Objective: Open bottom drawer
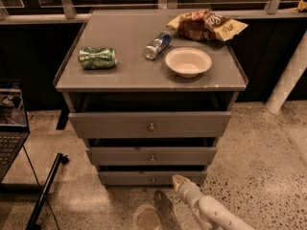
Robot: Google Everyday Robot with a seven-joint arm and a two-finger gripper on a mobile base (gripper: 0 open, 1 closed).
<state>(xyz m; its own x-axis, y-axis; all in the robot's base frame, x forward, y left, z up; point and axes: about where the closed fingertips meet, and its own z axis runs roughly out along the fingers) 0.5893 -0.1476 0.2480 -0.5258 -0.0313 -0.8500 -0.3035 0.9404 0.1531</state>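
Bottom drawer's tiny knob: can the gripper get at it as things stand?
Probably yes. The gripper hangs low at the front of the narrow grey bottom drawer, just right of its tiny round metal knob. Nothing stands between them. Whether it already touches the front panel cannot be told.

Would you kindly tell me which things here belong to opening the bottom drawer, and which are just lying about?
For the job:
bottom drawer
its knob
gripper, low in front of the drawer's right end

Lying about:
green can
blue can
bowl
chip bags
laptop
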